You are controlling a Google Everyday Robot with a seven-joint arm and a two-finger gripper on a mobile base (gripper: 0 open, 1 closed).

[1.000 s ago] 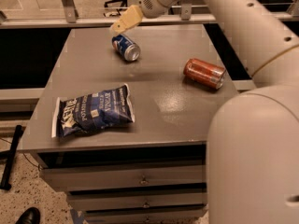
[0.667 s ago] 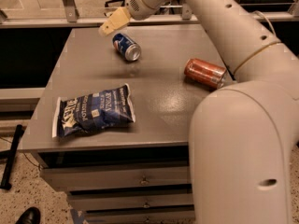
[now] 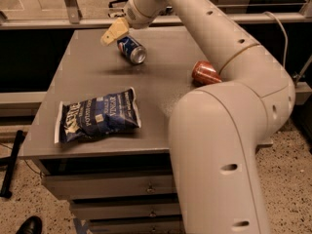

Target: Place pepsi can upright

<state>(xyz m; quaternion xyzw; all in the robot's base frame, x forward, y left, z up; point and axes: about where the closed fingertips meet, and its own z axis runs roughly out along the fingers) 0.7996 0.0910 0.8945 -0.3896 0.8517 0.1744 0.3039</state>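
The pepsi can (image 3: pixel 131 49), dark blue with a silver end, lies on its side near the far middle of the grey table (image 3: pixel 92 77). My gripper (image 3: pixel 113 32), with pale yellow fingers, hangs just left of and above the can's far end, close to it. It holds nothing that I can see. The white arm reaches in from the right foreground and crosses over the table.
An orange-red can (image 3: pixel 204 72) lies on its side at the right, partly hidden by my arm. A blue chip bag (image 3: pixel 99 115) lies flat at the front left. Drawers sit under the table front. A railing runs behind the table.
My gripper has moved left and slightly down, closer to the pepsi can's far end. The arm swung further over the table and now covers more of the orange-red can. The cans and bag have not moved.
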